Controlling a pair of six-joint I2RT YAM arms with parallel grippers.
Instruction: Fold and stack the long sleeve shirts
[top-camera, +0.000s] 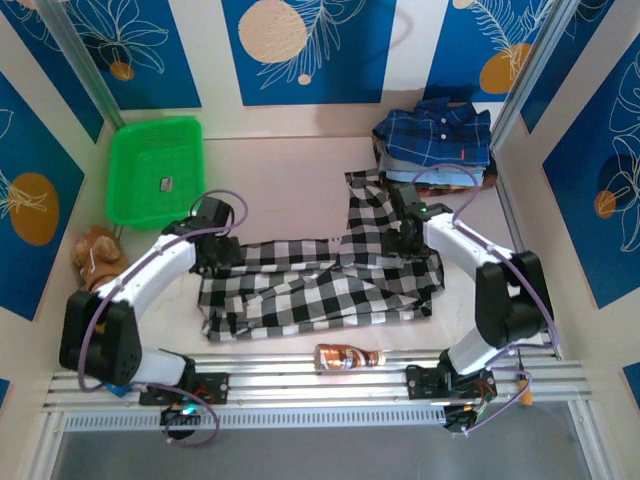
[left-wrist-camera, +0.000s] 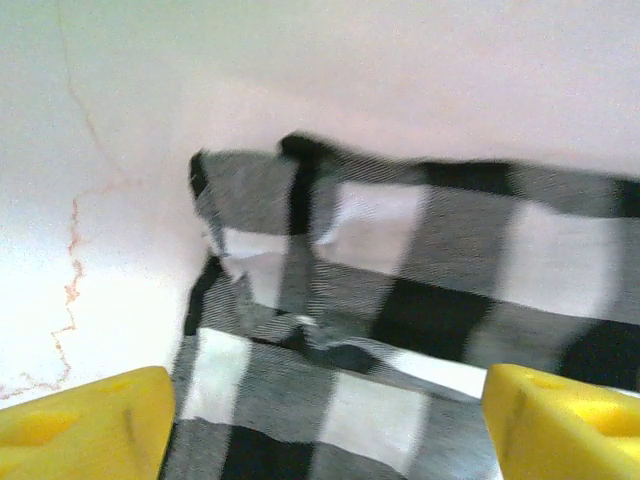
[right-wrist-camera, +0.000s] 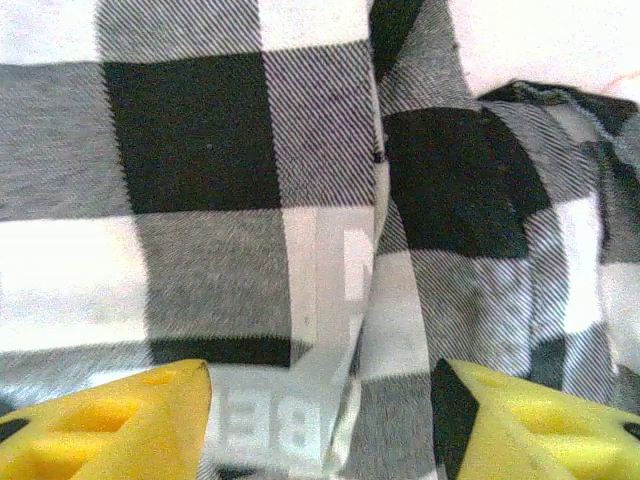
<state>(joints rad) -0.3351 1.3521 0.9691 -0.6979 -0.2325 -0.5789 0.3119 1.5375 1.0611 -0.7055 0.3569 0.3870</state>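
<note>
Shirts: one black-and-white checked shirt (top-camera: 320, 285) spread on the worktop (top-camera: 290, 180). One pile of folded plaid shirts (top-camera: 435, 140) back right, one navy on top, lighter layers under it, number in the pile can't be told.

Other items:
- One green basket (top-camera: 155, 170) with one small dark item (top-camera: 167, 183) inside.
- One brown plush toy (top-camera: 97, 255).
- One brown bottle (top-camera: 348, 356) at the near edge.

Robot:
- Two arms: left arm (top-camera: 150, 275), right arm (top-camera: 470, 250).
- Two hands, one per arm: left hand (left-wrist-camera: 325, 420), right hand (right-wrist-camera: 320, 415).
- Two yellow fingers (left-wrist-camera: 85, 425) on the left hand and two on the right, four in all.
</note>
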